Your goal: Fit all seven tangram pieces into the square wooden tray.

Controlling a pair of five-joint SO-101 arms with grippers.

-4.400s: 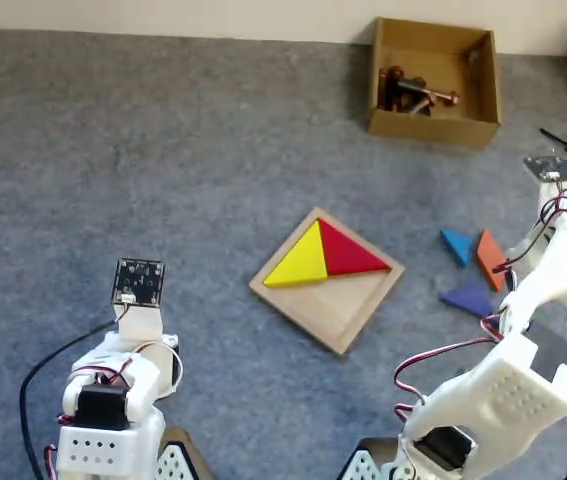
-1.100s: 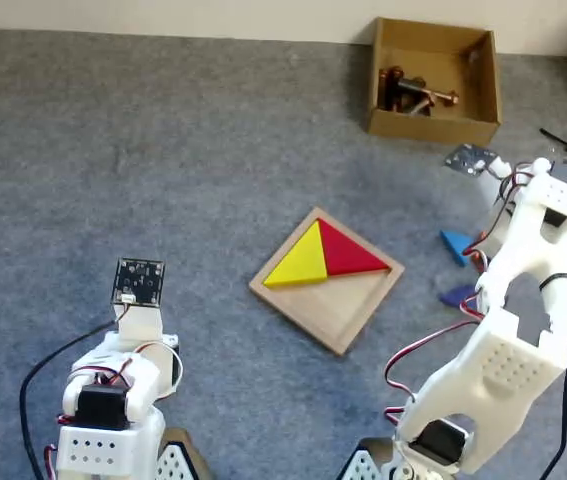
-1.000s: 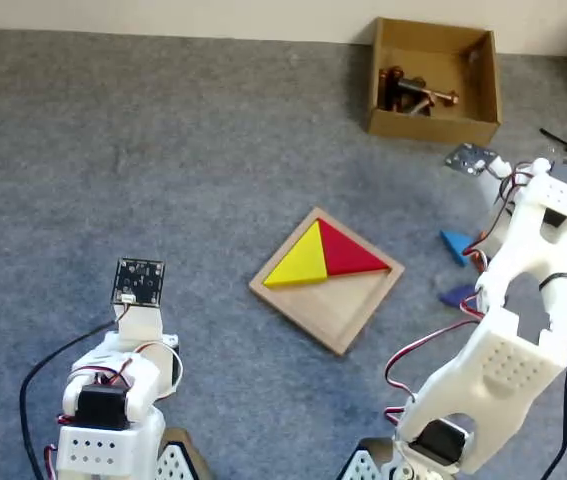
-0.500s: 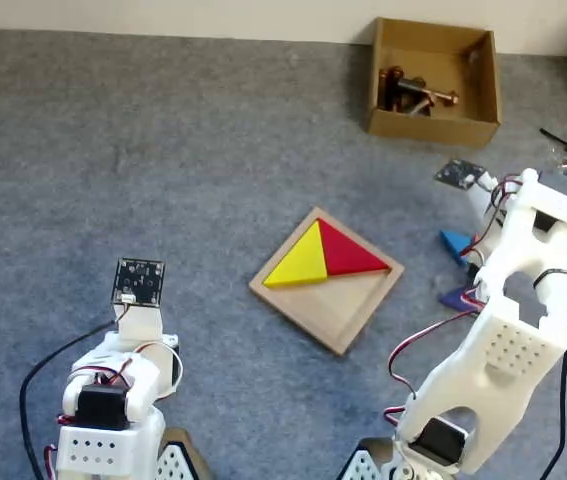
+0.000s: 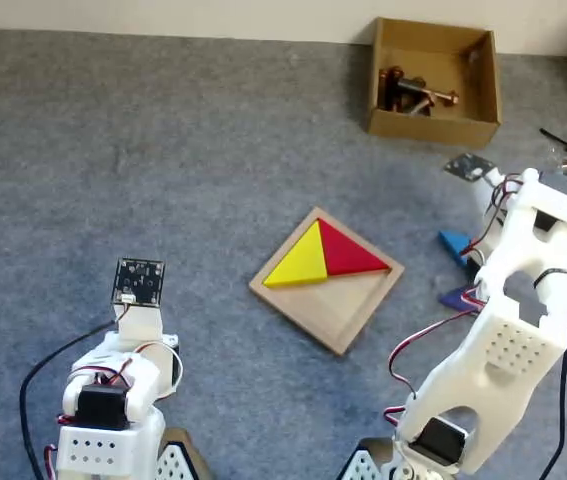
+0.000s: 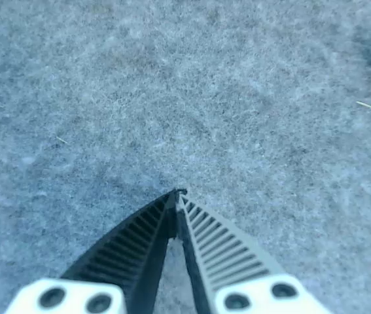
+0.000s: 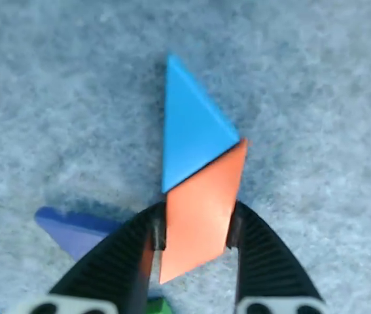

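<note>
- Right fingers (image 7: 129,255) clamp the orange piece (image 7: 201,203) on the bench (image 5: 163,150), apart from the tray (image 5: 348,305).
- Lifting may drag the touching blue triangle (image 7: 188,134).
- Left fingers (image 6: 139,242) are clenched, empty.

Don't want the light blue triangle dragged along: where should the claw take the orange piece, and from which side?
Across its two long parallel edges, from straight above: the orange parallelogram is thin and flat. Keep to the half away from the light blue triangle touching its far edge. The right claw is shut there.
</note>
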